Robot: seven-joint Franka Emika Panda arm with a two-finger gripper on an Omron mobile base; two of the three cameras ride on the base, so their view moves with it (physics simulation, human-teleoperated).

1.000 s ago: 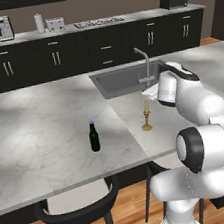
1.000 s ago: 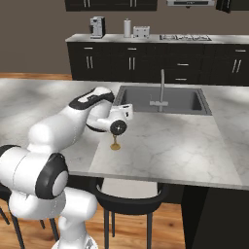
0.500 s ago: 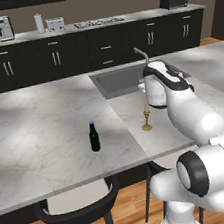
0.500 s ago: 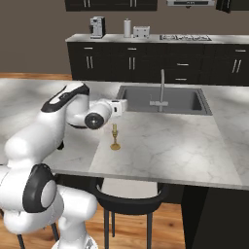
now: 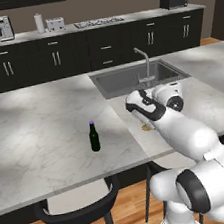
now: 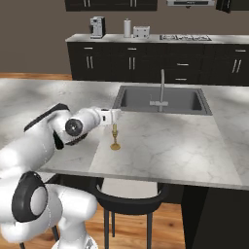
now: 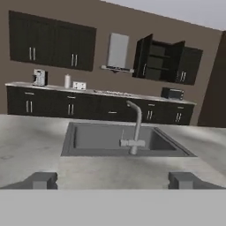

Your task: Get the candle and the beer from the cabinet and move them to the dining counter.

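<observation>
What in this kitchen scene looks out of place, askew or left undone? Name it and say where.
The cabinet on the back wall stands with both doors wide open, shelves showing. Otherwise nothing stands out: the beer and the candle stand upright, well apart, on the dining counter, with nothing spilled or damaged.
</observation>
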